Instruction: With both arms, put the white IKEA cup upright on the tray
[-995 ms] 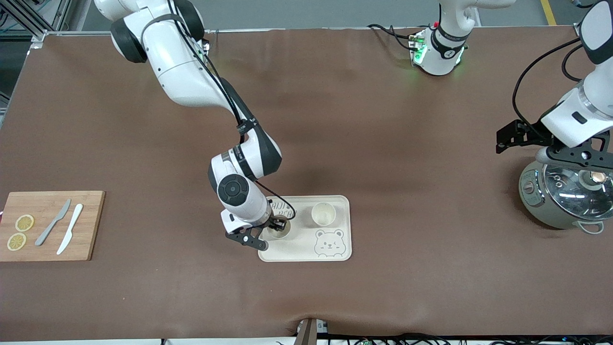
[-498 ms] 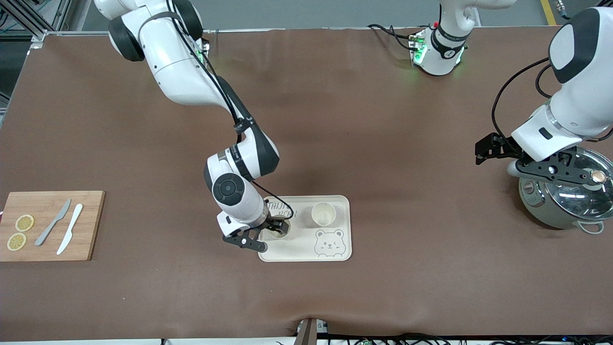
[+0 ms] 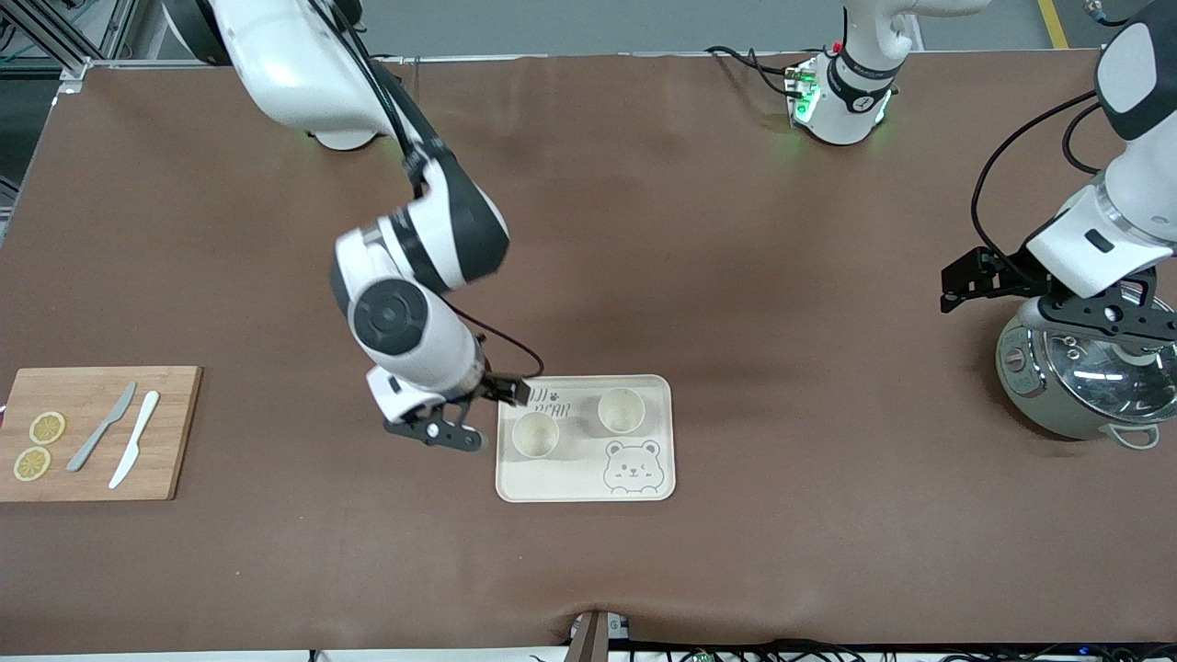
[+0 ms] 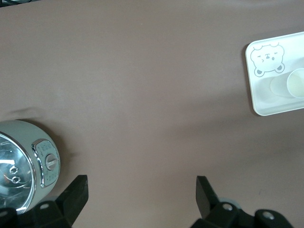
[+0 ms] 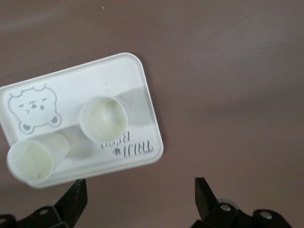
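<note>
On the desk (image 3: 736, 276), the tray (image 3: 644, 492) carries both cups (image 3: 535, 434) upright. The right gripper (image 3: 460, 418) hangs open and empty beside the tray; the left gripper (image 3: 1057, 294), open and empty, waits over the cooker (image 3: 1085, 377). Placing looks done; retreat comes next.

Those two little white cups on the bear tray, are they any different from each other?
Hardly. The cup toward the right arm's end sits beside the lettering, slightly nearer the front camera, with the open right gripper up beside it. The other cup stands above the bear drawing, with no gripper near. Both stand upright on the tray, mouths up, apart from each other, same pale colour and seemingly the same size.
</note>
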`<state>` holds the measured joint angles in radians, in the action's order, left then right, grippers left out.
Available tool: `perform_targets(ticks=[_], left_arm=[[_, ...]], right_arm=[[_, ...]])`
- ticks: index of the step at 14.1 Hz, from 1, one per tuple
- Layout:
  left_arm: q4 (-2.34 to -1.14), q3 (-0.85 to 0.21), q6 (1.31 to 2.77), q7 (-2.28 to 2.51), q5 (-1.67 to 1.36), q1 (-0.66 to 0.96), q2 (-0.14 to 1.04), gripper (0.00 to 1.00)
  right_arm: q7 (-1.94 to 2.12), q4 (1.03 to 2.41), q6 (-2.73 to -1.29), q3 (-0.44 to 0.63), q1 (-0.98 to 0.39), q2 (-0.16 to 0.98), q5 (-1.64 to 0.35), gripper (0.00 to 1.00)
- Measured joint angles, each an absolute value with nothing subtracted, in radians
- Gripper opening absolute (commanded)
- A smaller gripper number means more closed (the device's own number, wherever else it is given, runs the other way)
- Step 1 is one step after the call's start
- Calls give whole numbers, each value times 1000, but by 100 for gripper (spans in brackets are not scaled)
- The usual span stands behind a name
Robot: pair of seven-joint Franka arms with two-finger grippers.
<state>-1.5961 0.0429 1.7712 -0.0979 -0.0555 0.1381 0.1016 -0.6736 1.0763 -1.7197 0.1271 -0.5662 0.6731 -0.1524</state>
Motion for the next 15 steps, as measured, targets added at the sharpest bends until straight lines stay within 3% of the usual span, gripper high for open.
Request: perform_targets(ticks=[6, 10, 15], left_arm=[[-1607, 42, 1758, -148, -49, 136, 104, 100], [-1611, 41, 1757, -154, -42, 137, 106, 100], [-1596, 42, 1780, -154, -41, 137, 105, 100]], right_arm=[[-500, 1092, -1379, 132, -483, 334, -76, 100], [-227, 1217, -1367, 137, -281, 191, -75, 100], [36, 1289, -1380, 138, -81, 157, -74, 100]])
